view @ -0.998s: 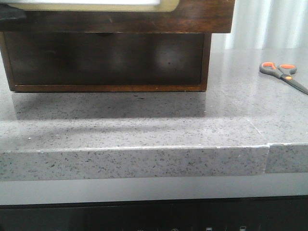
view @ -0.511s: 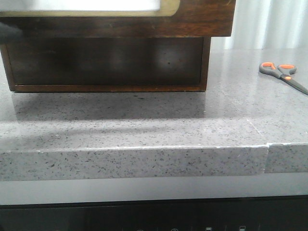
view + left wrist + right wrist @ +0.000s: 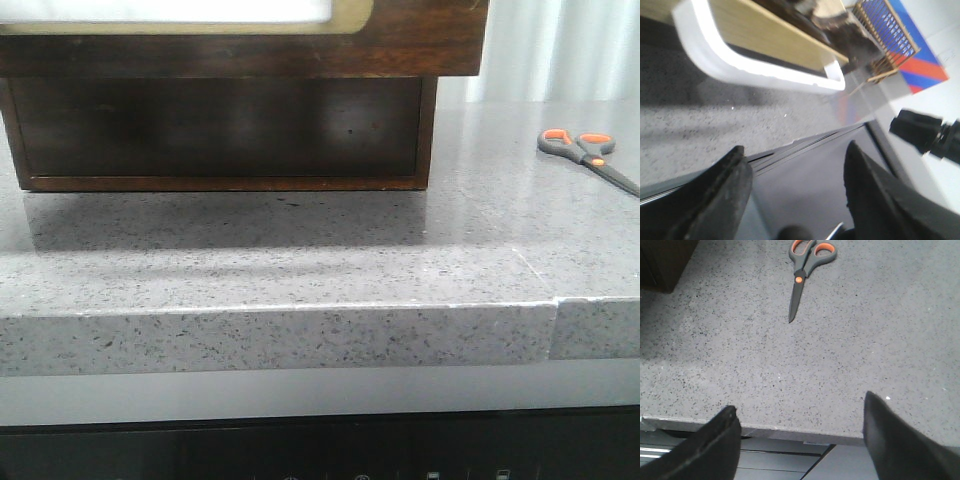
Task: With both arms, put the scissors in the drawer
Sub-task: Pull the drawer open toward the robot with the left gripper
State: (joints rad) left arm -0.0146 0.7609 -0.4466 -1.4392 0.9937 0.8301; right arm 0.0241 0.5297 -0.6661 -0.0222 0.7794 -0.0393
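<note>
1. One wooden cabinet (image 3: 225, 120) is standing at the left of the front view on the speckled grey countertop (image 3: 300, 260), with one drawer (image 3: 420, 30) jutting forward at its top edge; only the drawer's lower part is showing, dark brown with a cream-gold rounded rim around a pale panel.
2. One pair of scissors (image 3: 585, 155) is lying flat at the far right of the countertop, well apart from the cabinet, blades closed and running off toward the picture's right edge.
3. No gripper is showing in the front view (only the wrist cameras are catching them).
4. The left gripper (image 3: 795, 185) is hanging with its two dark fingers (image 3: 720, 195) spread wide and nothing between them, over the countertop's front edge; the drawer's pale panel and white-looking rim (image 3: 755, 70) are filling the area beyond, blurred.
5. The left wrist view alone is showing a black arm part (image 3: 925, 135) and a wooden slatted rack (image 3: 885, 35) further off.
6. The right gripper (image 3: 800, 435) is also holding its fingers (image 3: 710, 445) wide apart and empty, over the countertop's edge.
7. The right wrist view is giving the whole scissors (image 3: 802, 275): two orange-lined loops, an orange pivot, slim blades pointing toward the gripper, and a dark cabinet corner (image 3: 662, 262) off to one side.
</note>
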